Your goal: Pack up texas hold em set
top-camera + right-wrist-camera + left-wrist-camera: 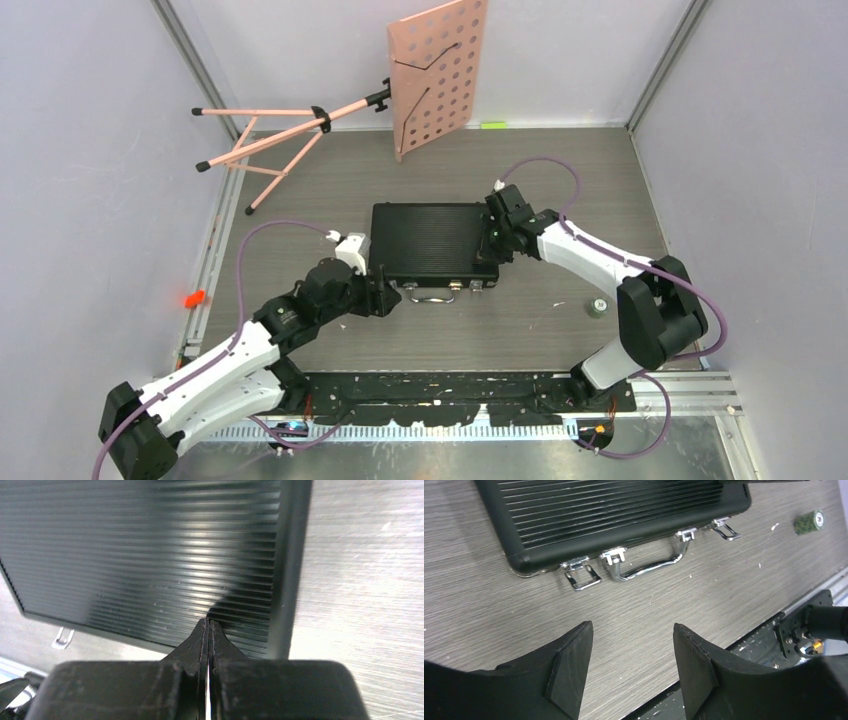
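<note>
At the middle of the counter (pixel 520 335) lies the black ribbed briefcase (pixel 430 243) with its lid down, the silver handle (pixel 651 567) and latches (pixel 583 576) turned toward the arms. The right fingers (pixel 201 639) are pressed together with nothing between them, their tips at the lid near its right edge. The left fingers (pixel 572 661) stand apart, grasping nothing, over bare counter near the handle.

One black briefcase (pixel 432 243) with two silver latches (pixel 583 576), one pink music stand (pixel 437 75), one small green roll (pixel 596 308).
</note>
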